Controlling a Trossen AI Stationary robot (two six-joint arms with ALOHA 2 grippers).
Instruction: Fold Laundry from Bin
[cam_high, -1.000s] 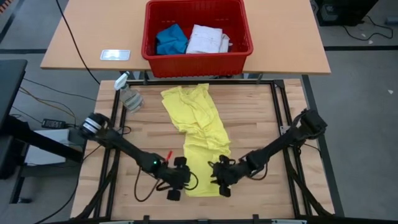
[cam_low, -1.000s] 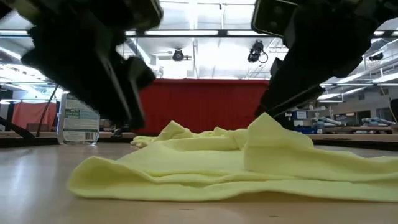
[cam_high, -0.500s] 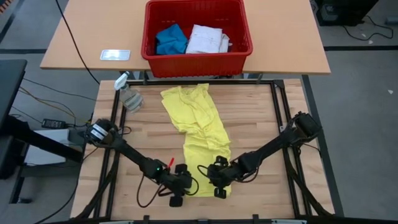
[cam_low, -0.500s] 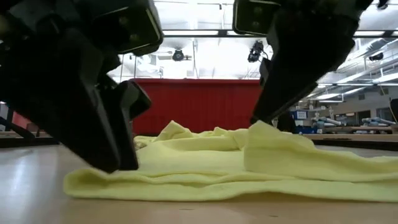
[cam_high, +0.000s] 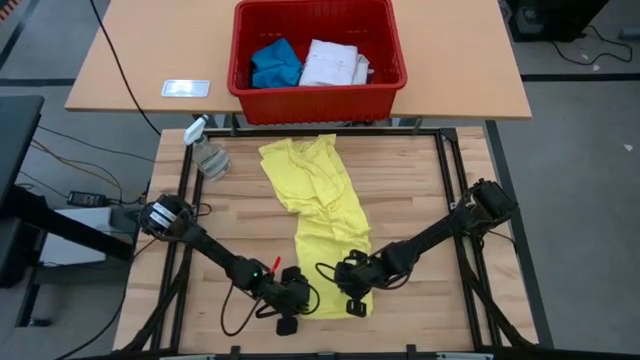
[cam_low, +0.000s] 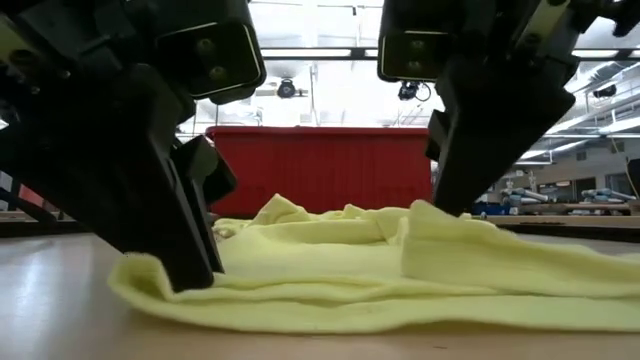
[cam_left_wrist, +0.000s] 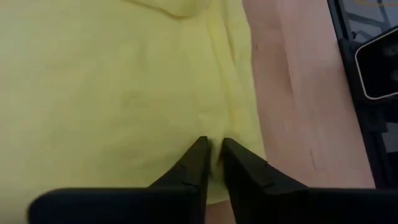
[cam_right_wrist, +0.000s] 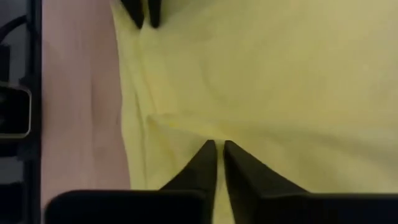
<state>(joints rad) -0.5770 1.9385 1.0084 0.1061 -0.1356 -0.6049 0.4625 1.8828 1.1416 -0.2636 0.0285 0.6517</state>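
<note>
Fingers of my left gripper (cam_left_wrist: 213, 144) and right gripper (cam_right_wrist: 216, 148) are just pinching shut on the yellow shirt's (cam_high: 318, 215) 6 o'clock hem, ready to lift; bin (cam_high: 318, 82) sits at 12.

Clear plastic spray bottle (cam_high: 208, 153) standing upright, far left corner of wooden worktable (cam_high: 410, 190). Black metal frame (cam_high: 448, 175) edging worktable. Behind it, tan table (cam_high: 460, 70) with small white rectangular object (cam_high: 186, 88) near its left end. Black cable (cam_high: 118, 65) trailing across tan table's left side. Grey floor (cam_high: 580, 210) around. Ceiling lights (cam_low: 330, 70) overhead in low view.
</note>
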